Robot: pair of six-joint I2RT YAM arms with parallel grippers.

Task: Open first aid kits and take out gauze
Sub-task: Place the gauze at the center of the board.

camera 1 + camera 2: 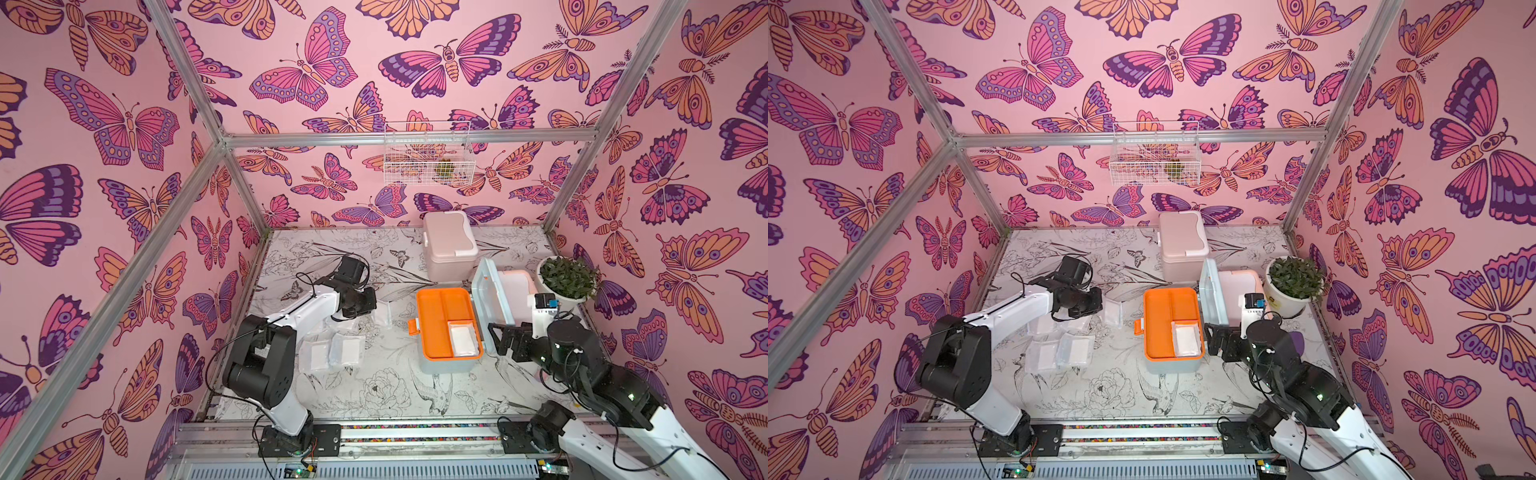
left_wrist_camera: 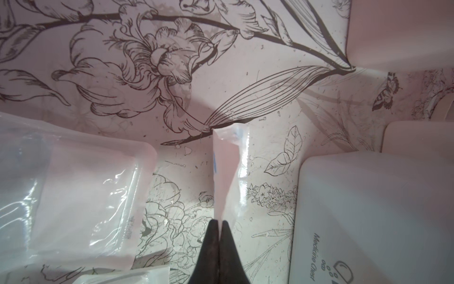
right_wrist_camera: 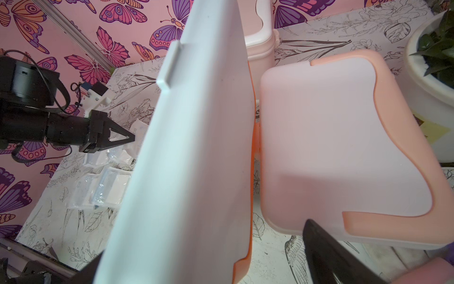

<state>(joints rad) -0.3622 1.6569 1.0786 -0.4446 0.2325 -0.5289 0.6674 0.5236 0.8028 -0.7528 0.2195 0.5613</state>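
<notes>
In both top views the kit [image 1: 446,365] is sitting right of centre, its lid [image 1: 490,291] standing up and one gauze [image 1: 463,340] lying flat in the lower right pocket of the orange tray [image 1: 436,307]; loose packets [image 1: 332,353] are lying left of it; the left gripper [image 1: 374,307] is hanging just above them in the frame, and the right gripper [image 1: 496,338] is reaching at the lid from the right.

In the left wrist view the left gripper [image 2: 219,227] is pinching, jaws fully together, the edge of a held packet [image 2: 226,172] seen edge-on at frame centre (the kit is filling the lower right).

In the right wrist view the right gripper [image 3: 201,241] is spreading its jaws wide either side of the lid, gripping nothing that I can make out.

The tray gauze is looking light, limp and slick in its film; a pinch on the sealed border, not the pad, is probably going to hold best; it is lying close against the pocket walls, so a corner is likely needing lifting first.
</notes>
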